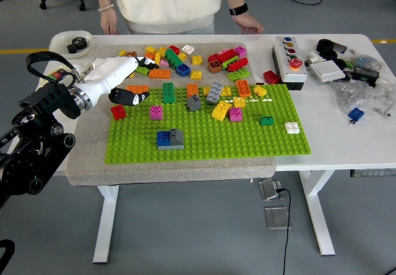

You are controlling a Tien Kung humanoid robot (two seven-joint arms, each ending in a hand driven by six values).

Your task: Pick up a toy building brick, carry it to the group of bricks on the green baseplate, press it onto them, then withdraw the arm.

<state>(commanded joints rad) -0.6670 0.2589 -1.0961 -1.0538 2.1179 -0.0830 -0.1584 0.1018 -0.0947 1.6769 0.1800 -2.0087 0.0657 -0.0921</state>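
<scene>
Your left hand (127,83) sits at the upper left of the frame, over the top-left corner of the green baseplate (247,140), fingers curled down among loose bricks; you cannot tell whether it grips one. The blue and grey group of bricks (169,139) stands lower on the baseplate, well apart from the hand. A person's hand (249,24) rests on the bench (346,145) at the top.

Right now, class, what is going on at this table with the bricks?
The robot's left hand reaches in over the baseplate's left end, beside the loose bricks, but whether it holds one cannot be told. A joined blue and grey brick group sits on the green baseplate. A person stands at the far side, one hand resting on the table's far edge.
</scene>
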